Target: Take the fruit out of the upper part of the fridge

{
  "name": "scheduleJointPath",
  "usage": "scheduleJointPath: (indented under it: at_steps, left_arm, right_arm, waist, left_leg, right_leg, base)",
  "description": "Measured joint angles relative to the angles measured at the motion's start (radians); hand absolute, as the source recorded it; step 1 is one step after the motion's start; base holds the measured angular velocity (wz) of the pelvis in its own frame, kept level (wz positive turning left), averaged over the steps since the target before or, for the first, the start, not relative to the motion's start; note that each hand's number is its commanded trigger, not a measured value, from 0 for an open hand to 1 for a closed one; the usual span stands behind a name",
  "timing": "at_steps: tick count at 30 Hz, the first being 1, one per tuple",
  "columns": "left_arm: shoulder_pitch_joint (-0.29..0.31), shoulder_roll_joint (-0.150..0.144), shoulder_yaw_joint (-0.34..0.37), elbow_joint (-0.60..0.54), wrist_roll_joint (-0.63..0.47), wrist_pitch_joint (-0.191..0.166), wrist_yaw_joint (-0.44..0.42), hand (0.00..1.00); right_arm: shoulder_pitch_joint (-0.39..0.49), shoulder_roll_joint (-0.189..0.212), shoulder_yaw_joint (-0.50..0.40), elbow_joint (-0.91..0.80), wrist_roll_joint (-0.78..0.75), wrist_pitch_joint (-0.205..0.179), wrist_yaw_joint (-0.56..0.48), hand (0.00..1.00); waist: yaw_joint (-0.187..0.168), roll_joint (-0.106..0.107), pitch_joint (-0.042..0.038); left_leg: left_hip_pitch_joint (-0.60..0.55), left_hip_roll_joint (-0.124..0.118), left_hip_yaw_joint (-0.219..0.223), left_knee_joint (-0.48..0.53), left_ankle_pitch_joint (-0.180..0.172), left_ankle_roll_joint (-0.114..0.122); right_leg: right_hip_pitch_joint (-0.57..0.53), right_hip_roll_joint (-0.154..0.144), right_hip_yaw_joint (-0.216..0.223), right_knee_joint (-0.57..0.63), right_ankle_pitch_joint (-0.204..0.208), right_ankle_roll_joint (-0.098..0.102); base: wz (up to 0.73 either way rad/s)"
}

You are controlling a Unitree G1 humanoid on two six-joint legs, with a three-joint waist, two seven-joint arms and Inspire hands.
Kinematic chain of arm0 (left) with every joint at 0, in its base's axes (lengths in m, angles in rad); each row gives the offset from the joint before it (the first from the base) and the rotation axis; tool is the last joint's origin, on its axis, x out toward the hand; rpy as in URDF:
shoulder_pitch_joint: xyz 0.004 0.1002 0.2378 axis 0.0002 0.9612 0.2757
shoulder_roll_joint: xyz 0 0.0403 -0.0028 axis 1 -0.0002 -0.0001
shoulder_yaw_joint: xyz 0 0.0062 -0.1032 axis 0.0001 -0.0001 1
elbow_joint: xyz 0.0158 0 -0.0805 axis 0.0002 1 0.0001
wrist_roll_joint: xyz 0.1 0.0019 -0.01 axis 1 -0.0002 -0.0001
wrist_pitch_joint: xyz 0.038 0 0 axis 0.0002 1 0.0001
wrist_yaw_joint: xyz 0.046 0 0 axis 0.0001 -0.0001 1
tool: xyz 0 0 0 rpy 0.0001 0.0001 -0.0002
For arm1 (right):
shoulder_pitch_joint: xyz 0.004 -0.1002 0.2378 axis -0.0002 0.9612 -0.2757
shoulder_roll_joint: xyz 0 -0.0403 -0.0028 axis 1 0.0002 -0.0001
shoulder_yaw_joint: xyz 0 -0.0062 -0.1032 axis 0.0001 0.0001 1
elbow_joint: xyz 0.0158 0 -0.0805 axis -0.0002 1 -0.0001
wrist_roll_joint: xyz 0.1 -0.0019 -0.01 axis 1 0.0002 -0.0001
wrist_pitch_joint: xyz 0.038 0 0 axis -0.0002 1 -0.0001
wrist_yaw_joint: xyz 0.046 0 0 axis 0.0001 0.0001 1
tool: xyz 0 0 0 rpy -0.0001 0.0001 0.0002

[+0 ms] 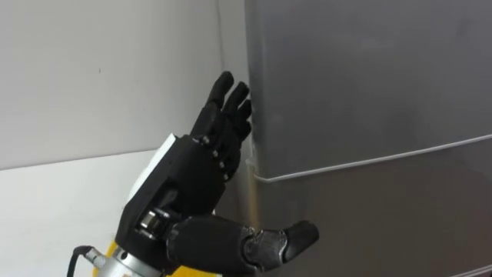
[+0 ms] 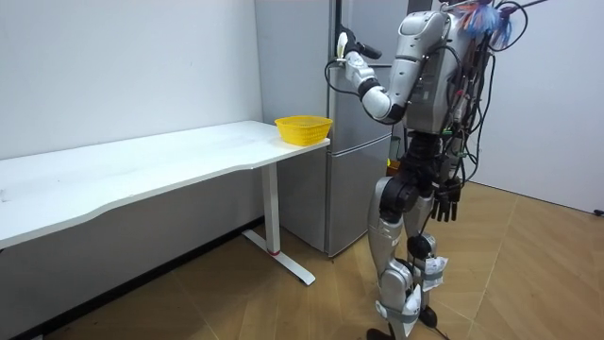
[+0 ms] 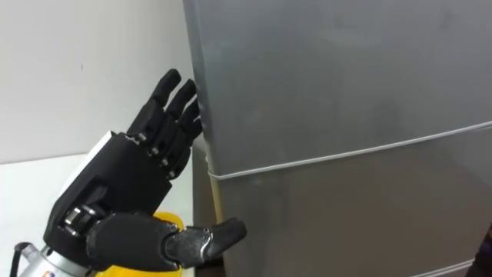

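Fingers (image 1: 223, 91) straight and spread, left hand (image 1: 192, 169) up, tips just beside the closed upper fridge door (image 1: 369, 77) at its edge.

The fridge (image 1: 369, 92) runs off the eye views' top, right and bottom edges, and in the room view the robot covers part of it. Whether the left hand (image 1: 204, 165) touches its door edge cannot be told. The room view's left edge cuts the table (image 2: 113, 170).
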Motion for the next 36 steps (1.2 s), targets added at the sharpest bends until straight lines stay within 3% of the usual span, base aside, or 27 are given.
scheduleJointPath:
  at_steps: [18,20,21,27,28,29,36]
  left_arm:
    - [-0.003,0.001,-0.022,0.0,0.0,0.0,0.0,0.0]
    - [-0.003,0.0,-0.023,0.0,0.0,-0.001,0.002,0.91]
    - [-0.003,0.0,-0.024,0.0,0.0,-0.001,0.003,1.0]
    - [-0.002,-0.002,-0.018,0.0,-0.001,-0.003,0.051,1.0]
    - [-0.003,-0.001,-0.015,0.0,-0.002,-0.005,0.06,0.64]
    - [-0.003,-0.008,-0.013,0.0,-0.002,-0.01,0.073,0.0]
    - [-0.003,-0.012,-0.042,-0.009,-0.011,-0.065,0.077,0.0]
  right_arm:
    - [0.001,0.0,0.009,0.001,-0.024,-0.004,-0.002,0.0]
    - [-0.006,0.001,0.011,0.0,-0.031,-0.004,-0.002,0.0]
    - [-0.006,0.001,0.011,0.0,-0.031,-0.004,-0.001,0.0]
    - [-0.007,0.001,0.021,0.0,-0.034,-0.006,0.0,0.0]
    - [-0.007,0.001,0.027,0.0,-0.034,-0.005,0.002,0.0]
    - [-0.008,0.001,0.031,0.0,-0.035,-0.006,0.002,0.0]
    - [-0.009,0.001,0.041,-0.001,-0.035,-0.007,0.012,0.0]
  waist:
    - [0.0,0.003,0.0008]
    - [-0.001,0.003,0.0008]
    - [-0.001,0.003,0.0008]
    - [0.002,0.002,0.0014]
    - [0.002,0.001,0.0015]
    - [0.002,0.001,0.0019]
    - [0.001,-0.002,0.0023]
  left_leg:
    - [0.005,0.0,0.002,-0.001,0.0,0.0]
    - [0.008,0.0,0.005,-0.002,0.0,0.0]
    - [0.008,0.0,0.005,-0.003,0.0,0.0]
    - [0.009,0.0,0.005,-0.004,0.0,0.0]
    - [0.008,0.0,0.005,-0.005,0.0,0.0]
    - [0.008,0.0,0.005,-0.005,0.0,0.0]
    - [0.01,-0.001,0.005,-0.006,0.0,0.0]
  right_leg:
    - [0.001,0.0,0.002,0.001,0.0,0.0]
    - [0.003,0.0,0.005,0.001,0.0,0.0]
    - [0.003,0.0,0.005,0.001,0.0,0.0]
    - [0.003,0.0,0.002,0.001,0.0,0.0]
    - [0.003,0.0,0.002,0.001,0.0,0.0]
    - [0.004,-0.001,0.002,0.001,0.0,0.0]
    - [0.004,-0.001,0.003,0.001,0.0,0.0]
  base:
    - [0.0]
    - [-0.03]
    - [0.0]
    - [0.01]
    - [0.0]
    - [0.0]
    - [0.0]
